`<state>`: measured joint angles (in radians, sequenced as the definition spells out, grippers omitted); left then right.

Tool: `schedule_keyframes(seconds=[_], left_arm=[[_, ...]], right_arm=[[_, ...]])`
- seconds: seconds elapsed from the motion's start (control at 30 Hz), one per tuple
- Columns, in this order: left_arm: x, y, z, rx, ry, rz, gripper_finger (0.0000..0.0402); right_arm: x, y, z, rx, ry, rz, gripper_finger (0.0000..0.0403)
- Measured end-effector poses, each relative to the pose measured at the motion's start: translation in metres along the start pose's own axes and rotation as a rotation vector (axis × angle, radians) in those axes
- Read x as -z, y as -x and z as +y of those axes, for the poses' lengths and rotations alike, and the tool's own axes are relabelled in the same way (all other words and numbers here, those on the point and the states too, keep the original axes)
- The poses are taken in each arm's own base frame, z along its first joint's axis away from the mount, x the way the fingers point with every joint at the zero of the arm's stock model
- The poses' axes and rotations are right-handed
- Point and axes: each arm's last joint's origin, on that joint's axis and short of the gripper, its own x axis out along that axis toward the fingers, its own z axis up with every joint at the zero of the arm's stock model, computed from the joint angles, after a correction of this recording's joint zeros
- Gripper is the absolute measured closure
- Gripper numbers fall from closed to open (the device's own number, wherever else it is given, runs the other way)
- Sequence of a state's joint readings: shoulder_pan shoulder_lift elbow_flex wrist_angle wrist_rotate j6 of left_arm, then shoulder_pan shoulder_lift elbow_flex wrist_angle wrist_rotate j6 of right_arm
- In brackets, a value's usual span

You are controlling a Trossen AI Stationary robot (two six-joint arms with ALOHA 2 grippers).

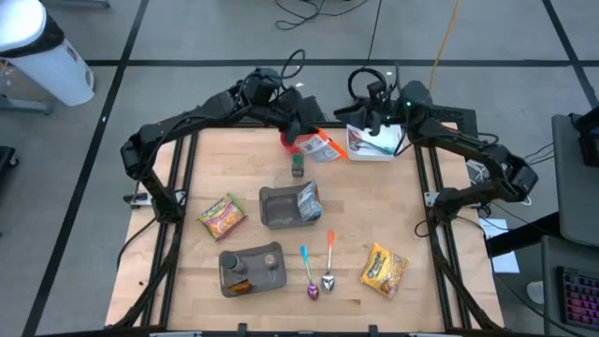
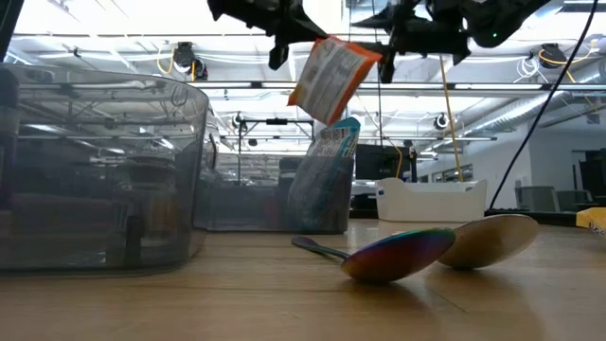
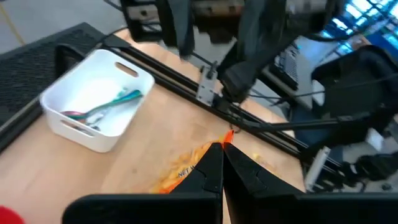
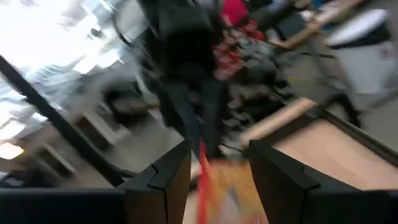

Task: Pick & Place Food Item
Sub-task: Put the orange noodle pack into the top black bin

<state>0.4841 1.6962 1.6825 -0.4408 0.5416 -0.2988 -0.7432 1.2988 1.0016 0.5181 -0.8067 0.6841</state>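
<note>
Both arms are up at the far edge of the table, and the orange packet (image 1: 323,147) hangs in the air between them, well above the wood. The left gripper (image 3: 222,163) has its jaws pressed together on one edge of the packet. The right gripper (image 4: 217,163) stands with jaws spread, still a short way off from the packet's other edge. Looks like a handover, or a two-handed carry toward the white bin (image 1: 372,145) just beside them, which already holds some utensils. To do this well: the right should close squarely on the packet's edge before the left lets go, and the left should keep the packet hanging steady. The bag is floppy and will swing, so move slowly, then release low over the bin.
</note>
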Motion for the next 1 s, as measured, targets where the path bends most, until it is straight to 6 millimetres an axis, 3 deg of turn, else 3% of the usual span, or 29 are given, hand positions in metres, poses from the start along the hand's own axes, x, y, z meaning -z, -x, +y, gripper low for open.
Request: schedule_keyframes(seconds=[0.17,0.37,0.53,0.77,1.0], left_arm=[[-0.001,0.002,0.004,-0.033,0.006,-0.012,0.0401],[-0.002,0.004,0.008,-0.068,0.011,-0.023,0.0401],[-0.003,0.005,0.01,-0.073,0.013,-0.025,0.0401],[-0.003,0.005,0.01,-0.073,0.013,-0.024,0.0401],[-0.003,0.005,0.011,-0.075,0.012,-0.026,0.0401]], right_arm=[[0.013,-0.001,0.001,0.119,0.071,0.07,0.025],[0.022,-0.009,0.008,0.107,0.091,0.107,0.025],[0.033,-0.013,0.008,0.197,0.131,0.158,0.025],[0.036,-0.016,0.01,0.219,0.158,0.16,0.0252],[0.04,-0.015,0.008,0.237,0.137,0.191,0.0279]])
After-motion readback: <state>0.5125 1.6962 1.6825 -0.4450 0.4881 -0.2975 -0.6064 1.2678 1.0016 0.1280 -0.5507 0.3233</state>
